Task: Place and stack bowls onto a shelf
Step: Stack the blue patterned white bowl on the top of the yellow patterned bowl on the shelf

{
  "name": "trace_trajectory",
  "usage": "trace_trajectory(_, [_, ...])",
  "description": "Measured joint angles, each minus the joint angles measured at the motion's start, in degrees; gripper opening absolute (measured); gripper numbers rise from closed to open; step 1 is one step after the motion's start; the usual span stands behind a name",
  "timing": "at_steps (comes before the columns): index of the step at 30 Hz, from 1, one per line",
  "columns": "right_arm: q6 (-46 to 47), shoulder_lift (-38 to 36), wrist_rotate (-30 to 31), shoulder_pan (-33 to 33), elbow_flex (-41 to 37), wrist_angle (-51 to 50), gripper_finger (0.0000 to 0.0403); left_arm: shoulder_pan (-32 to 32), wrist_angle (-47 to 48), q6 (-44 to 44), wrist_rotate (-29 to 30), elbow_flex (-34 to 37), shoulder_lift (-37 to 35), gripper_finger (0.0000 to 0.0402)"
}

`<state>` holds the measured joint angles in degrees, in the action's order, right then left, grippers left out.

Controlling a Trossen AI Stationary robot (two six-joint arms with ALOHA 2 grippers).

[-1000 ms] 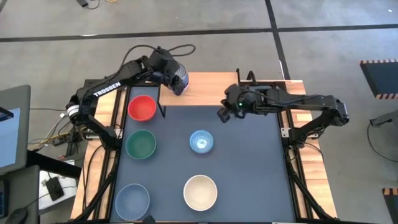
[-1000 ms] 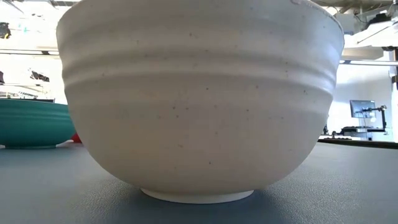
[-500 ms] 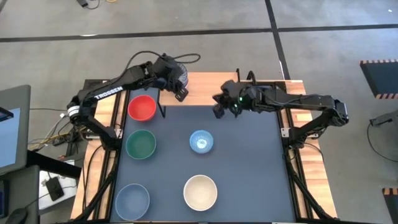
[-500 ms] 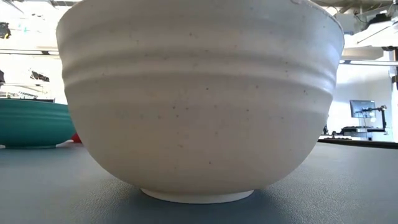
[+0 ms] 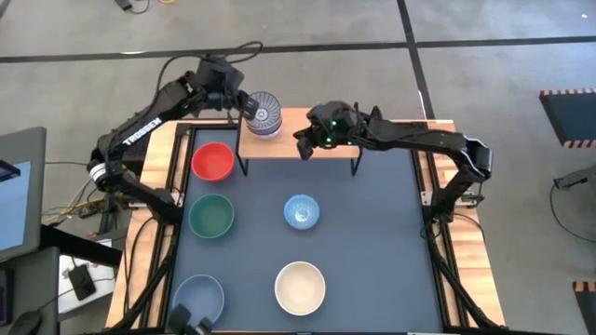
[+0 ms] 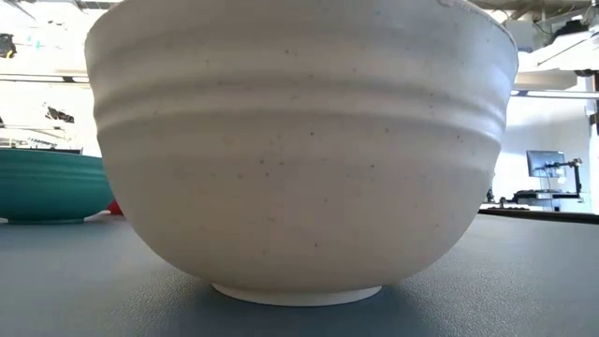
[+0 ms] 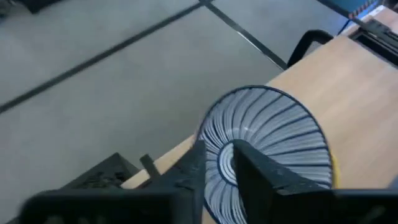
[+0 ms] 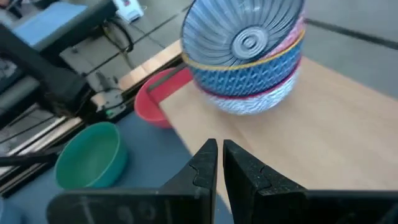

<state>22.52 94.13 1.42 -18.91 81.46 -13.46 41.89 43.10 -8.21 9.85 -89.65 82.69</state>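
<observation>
Five bowls remain on the bench [image 5: 372, 242]; a tilted stack [image 8: 249, 59], topped by the ribbed bowl [image 5: 264, 113], sits at the shelf [image 5: 372, 140] end. Left hand [image 7: 217, 163] hovers by the ribbed bowl's rim; right hand [image 8: 219, 163], fingers nearly together, hovers near. Moving carelessly could topple it.

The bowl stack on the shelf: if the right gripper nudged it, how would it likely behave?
The bowl stack looks tilted, so it may rock or topple. It sits near the shelf corner and could slide off. The bowls look glazed, probably slippery.
</observation>
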Motion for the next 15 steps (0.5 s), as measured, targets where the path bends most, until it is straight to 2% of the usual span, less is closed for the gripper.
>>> trace_trajectory(4, [0.0, 0.0, 0.0, 0.9, 0.1, 0.0, 0.0054, 2.2, -0.6, 0.8, -1.1, 0.1, 1.7, 0.0133])
trace_trajectory(7, [0.0, -0.3, 0.0, 0.8, 0.1, -1.1, 0.0054, 3.4, -0.5, 2.4, -1.3, 0.1, 1.8, 0.0157])
trace_trajectory(11, [0.0, -0.5, 0.0, 0.8, 0.1, -2.2, 0.0054, 4.6, -0.7, 3.4, -2.9, 0.1, 1.8, 0.0153])
trace_trajectory(15, [0.0, -0.6, 0.0, 0.8, 0.1, -2.3, 0.0054, 6.2, -0.5, 4.7, -10.2, 0.1, 1.8, 0.0123])
